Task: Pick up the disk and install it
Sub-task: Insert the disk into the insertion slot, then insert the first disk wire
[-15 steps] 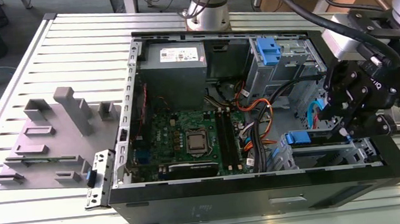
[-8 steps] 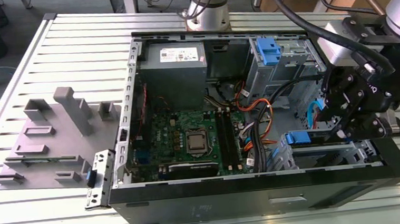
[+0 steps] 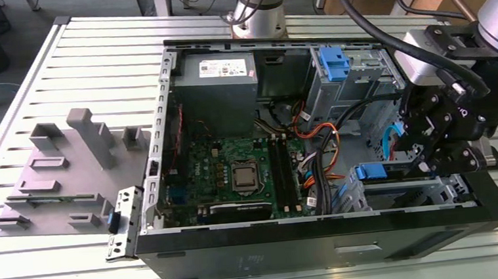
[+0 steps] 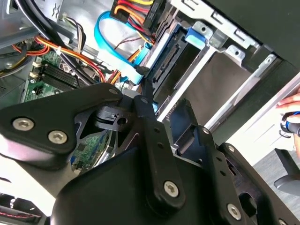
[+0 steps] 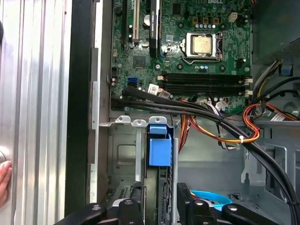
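Facing one disk (image 5: 159, 147): one end effector (image 5: 158, 199).

Arm (image 3: 497, 13) at exterior view's right w/ end effector (image 3: 432, 161) pointing down.

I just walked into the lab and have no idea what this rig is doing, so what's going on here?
A robot arm's gripper is down inside an open computer case, at the drive bay in its corner. The disk, with its blue frame, sits edge-on in that bay right at the gripper. Whether the gripper is actually gripping it cannot be told.
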### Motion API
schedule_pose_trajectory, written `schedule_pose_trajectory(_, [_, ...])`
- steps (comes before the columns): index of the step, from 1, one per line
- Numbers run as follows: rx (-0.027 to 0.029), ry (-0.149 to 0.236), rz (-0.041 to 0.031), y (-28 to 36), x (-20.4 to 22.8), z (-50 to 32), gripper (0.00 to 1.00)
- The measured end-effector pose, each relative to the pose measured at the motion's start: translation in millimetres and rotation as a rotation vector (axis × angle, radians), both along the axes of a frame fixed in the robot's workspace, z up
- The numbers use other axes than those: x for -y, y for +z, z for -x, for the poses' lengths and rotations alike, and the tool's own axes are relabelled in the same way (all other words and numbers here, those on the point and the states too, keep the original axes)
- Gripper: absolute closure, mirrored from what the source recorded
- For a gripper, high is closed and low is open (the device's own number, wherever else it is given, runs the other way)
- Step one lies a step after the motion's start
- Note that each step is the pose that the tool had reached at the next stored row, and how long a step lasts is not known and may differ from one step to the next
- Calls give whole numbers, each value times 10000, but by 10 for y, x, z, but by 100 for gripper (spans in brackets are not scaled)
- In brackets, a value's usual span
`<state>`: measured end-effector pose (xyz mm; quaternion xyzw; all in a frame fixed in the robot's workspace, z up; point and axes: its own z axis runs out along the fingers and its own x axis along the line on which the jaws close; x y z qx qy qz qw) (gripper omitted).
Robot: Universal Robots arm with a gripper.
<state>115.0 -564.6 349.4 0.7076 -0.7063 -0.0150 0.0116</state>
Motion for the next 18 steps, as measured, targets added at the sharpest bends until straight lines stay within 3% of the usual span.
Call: schedule_pose_trajectory(18, [0, 8, -3, 19, 0, -39, 58])
